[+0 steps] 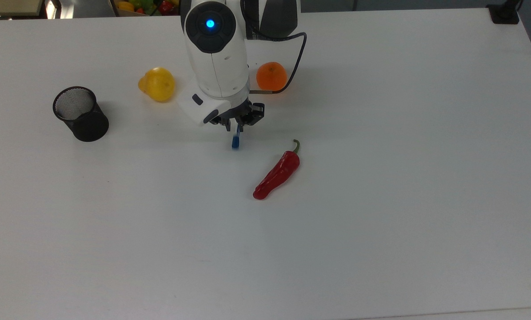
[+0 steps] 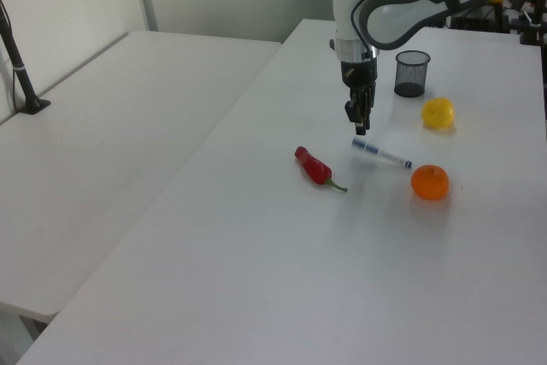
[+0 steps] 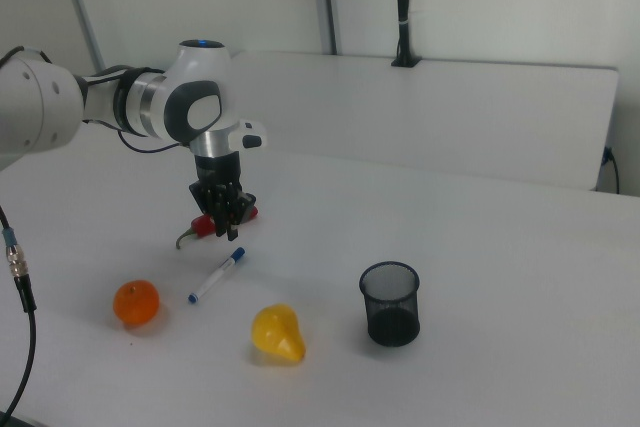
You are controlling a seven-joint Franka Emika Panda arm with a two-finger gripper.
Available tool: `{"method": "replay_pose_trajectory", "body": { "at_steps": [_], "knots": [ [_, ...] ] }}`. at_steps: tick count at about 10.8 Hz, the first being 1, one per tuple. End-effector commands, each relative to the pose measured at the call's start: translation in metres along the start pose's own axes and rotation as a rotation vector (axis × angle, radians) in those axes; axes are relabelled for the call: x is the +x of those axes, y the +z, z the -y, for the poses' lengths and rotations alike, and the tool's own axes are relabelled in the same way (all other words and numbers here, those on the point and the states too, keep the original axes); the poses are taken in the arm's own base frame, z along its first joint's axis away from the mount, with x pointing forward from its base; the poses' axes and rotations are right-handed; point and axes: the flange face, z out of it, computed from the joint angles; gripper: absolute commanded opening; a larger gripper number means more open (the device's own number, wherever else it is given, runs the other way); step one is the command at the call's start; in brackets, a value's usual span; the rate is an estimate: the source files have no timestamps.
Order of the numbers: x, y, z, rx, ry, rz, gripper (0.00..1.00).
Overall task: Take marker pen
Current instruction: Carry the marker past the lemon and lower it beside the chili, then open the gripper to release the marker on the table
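Observation:
The marker pen [image 2: 382,154] is a slim white barrel with blue ends. It is falling onto the white table [image 2: 256,237], just below my gripper [image 2: 360,124] and apart from its fingers. In the top view its blue end [image 1: 236,140] pokes out under my gripper [image 1: 236,126], and the rest is hidden by the arm. In the right view the marker pen [image 3: 216,276] is in front of my gripper [image 3: 228,230]. My gripper points down, open, with nothing held.
A red pepper [image 1: 277,173] lies to the top view's right of the pen. An orange [image 1: 271,76] and a yellow fruit [image 1: 157,84] sit on either side of the arm in that view. A black mesh cup [image 1: 79,113] stands at the top view's left.

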Motion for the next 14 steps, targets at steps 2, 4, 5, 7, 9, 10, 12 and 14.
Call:
{"method": "replay_pose_trajectory", "body": {
  "at_steps": [2,4,5,7,9,10,12,14],
  "knots": [
    [-0.006,0.017,0.012,-0.038,-0.018,0.03,0.54],
    [-0.006,0.014,0.011,-0.037,-0.014,0.025,0.6],
    [-0.007,0.009,0.01,-0.036,-0.014,0.018,0.7],
    [-0.009,-0.013,0.004,-0.042,-0.01,-0.016,1.0],
    [-0.021,-0.061,-0.017,-0.037,0.022,-0.076,1.0],
    [-0.031,-0.082,-0.029,-0.031,0.039,-0.102,1.0],
    [-0.056,-0.114,-0.046,-0.026,0.064,-0.13,1.0],
    [-0.08,-0.143,-0.061,-0.025,0.089,-0.11,1.0]
  ]
}}
